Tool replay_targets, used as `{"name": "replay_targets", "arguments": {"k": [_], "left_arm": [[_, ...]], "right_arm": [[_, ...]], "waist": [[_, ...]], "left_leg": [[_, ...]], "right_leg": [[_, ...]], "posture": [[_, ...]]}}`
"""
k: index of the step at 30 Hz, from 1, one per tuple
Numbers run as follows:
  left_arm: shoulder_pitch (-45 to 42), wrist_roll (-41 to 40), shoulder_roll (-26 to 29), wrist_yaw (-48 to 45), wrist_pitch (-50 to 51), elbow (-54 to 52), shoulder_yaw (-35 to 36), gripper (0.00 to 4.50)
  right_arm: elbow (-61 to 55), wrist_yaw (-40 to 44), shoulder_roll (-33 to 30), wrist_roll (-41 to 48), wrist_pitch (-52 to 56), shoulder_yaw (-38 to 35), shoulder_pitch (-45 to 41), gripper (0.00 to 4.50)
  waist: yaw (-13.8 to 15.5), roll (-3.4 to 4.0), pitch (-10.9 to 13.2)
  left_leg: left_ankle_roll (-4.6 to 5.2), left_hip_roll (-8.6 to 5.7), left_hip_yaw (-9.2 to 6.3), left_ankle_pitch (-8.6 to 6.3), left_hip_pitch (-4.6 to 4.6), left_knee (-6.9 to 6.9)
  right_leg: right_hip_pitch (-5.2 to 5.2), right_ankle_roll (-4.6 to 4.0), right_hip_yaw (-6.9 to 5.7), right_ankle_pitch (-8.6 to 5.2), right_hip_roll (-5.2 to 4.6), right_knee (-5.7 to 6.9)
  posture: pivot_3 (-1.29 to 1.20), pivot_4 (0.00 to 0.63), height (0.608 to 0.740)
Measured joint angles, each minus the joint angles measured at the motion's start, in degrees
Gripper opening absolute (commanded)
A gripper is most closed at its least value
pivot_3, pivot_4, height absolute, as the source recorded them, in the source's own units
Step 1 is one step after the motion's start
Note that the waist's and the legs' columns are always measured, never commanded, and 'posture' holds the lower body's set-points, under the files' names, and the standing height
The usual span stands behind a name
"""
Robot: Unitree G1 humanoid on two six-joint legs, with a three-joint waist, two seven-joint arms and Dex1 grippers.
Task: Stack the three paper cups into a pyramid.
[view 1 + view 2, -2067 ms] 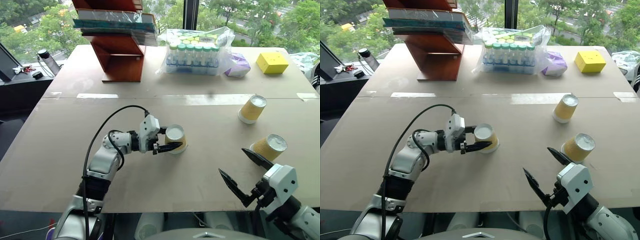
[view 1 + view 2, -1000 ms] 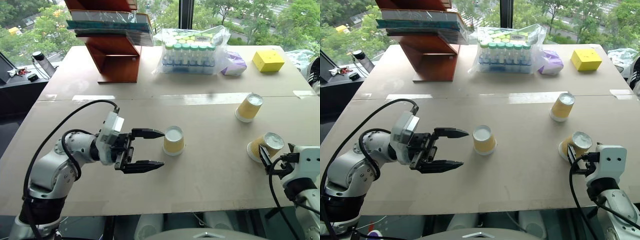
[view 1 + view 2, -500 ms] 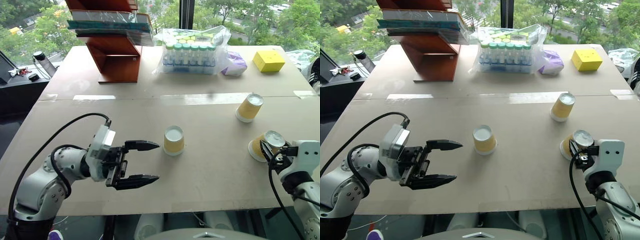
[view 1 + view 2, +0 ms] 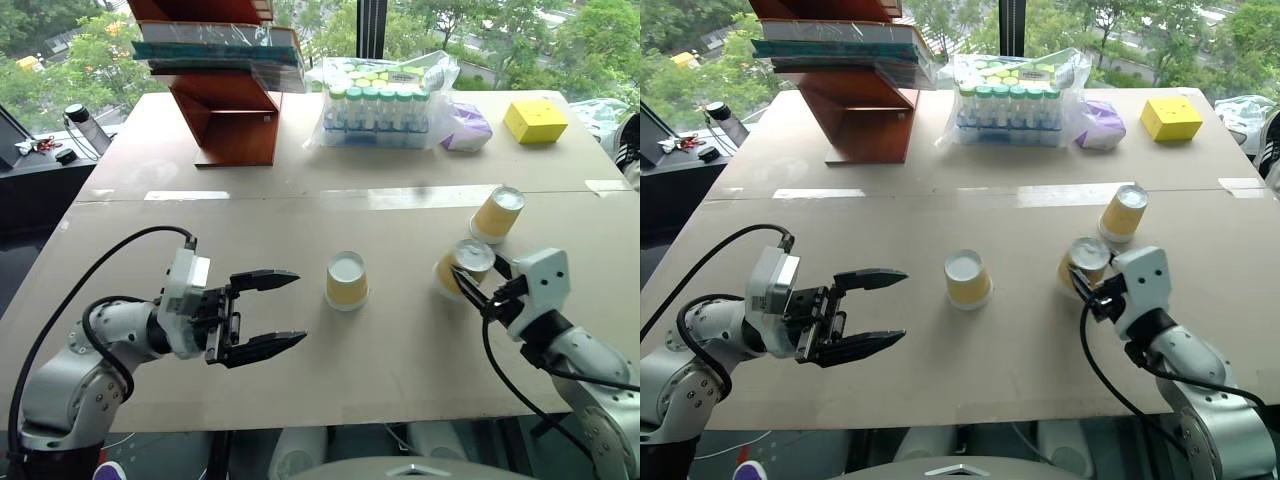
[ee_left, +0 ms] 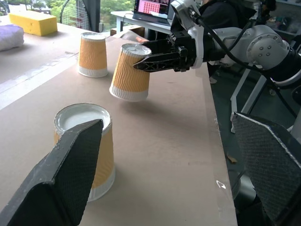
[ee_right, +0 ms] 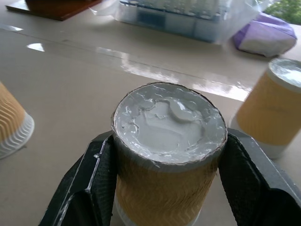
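Your right gripper (image 4: 1092, 288) has a paper cup (image 4: 462, 266) pinched near its upturned base, clear of the table (image 4: 400, 350) and tilted; that tilt is your first worry, since a cup set down crooked can roll or tip; the grip is high and narrow too (thin paper, so it may buckle or slip). The middle cup (image 4: 346, 279) stands upside down at the table's centre, apart from everything; the third cup (image 4: 497, 214) sits just beyond your held one, close enough that a careless swing clips it. Your left gripper (image 4: 262, 313) hangs wide and empty beside the middle cup; drift it inward and you knock over your foundation.
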Motion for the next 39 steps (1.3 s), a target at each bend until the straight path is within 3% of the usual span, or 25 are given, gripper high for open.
{"name": "replay_targets", "arguments": {"k": [6, 28, 33, 39], "left_arm": [[-1.2, 0.6, 1.6, -5.1, -0.2, 5.2, 0.0, 4.5], [6.3, 0.7, 1.6, -8.1, -3.9, 5.2, 3.9, 4.5], [6.9, 0.8, 1.6, -8.9, -4.2, 5.9, 4.5, 4.5], [6.5, 0.7, 1.2, -8.8, -4.2, 6.6, 4.6, 4.5]], "right_arm": [[6.2, 6.6, -1.5, 0.1, -0.7, 8.0, -8.0, 2.65], [11.2, 13.9, -3.5, 0.9, -2.0, 11.2, -10.8, 2.65], [12.3, 14.7, -3.8, -0.1, -3.3, 12.2, -10.8, 4.44], [9.0, 16.2, -6.6, 2.2, -3.0, 8.8, -9.9, 4.44]], "waist": [[-0.2, -0.04, 0.1], [-0.2, -0.03, 0.1], [-0.2, -0.03, 0.1], [0.0, -0.02, 0.1]], "left_leg": [[0.0, 0.05, -0.05, 0.0, -0.07, -0.01], [0.01, 0.11, -0.09, -0.02, -0.04, -0.08], [0.01, 0.11, -0.09, -0.02, -0.05, -0.08], [0.01, 0.1, -0.12, -0.02, -0.08, -0.06]], "right_leg": [[-0.02, 0.08, 0.1, 0.06, -0.04, -0.19], [-0.02, 0.04, 0.06, 0.04, -0.07, -0.18], [-0.02, 0.05, 0.06, 0.04, -0.07, -0.18], [-0.02, 0.08, 0.04, 0.06, -0.09, -0.19]], "posture": [[0.0, 0.15, 0.74], [0.0, 0.15, 0.74], [0.0, 0.15, 0.74], [0.0, 0.15, 0.74]]}}
